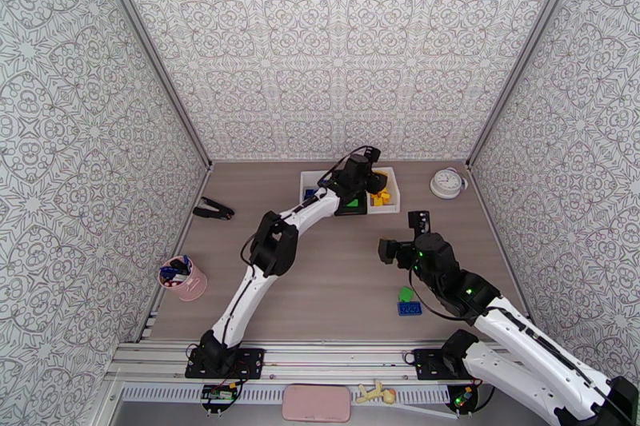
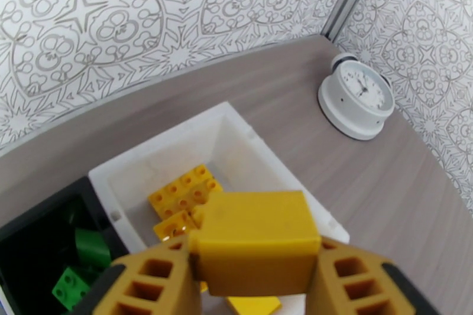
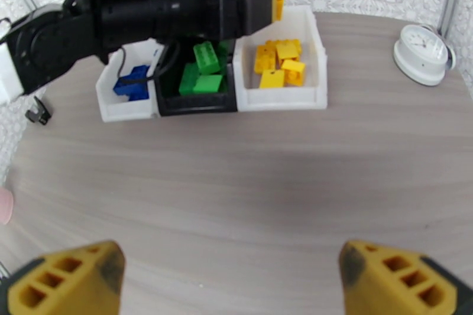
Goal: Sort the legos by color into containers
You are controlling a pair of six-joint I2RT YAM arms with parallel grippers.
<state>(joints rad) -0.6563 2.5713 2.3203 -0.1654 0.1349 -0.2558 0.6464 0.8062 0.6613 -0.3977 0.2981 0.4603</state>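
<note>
Trouble would be an off-centre drop: the left gripper (image 2: 254,269) pinches a yellow brick (image 2: 254,233) above the white bin (image 2: 236,133) of yellows at the tabletop's (image 3: 236,180) twelve o'clock edge, and it could bounce toward nine o'clock into the black bin (image 3: 195,103). The right gripper (image 3: 230,281) hangs spread wide, empty.

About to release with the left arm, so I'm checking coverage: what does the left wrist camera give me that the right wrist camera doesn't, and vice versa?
Left wrist: the grip up close, with the yellow brick between the fingers of the left gripper, over the right white bin.
Right wrist: the right gripper open above the table, the blue bricks in the left white bin, and all three bins in a row.
Both: yellow bricks in the right white bin, green bricks in the black bin, and the clock.
</note>
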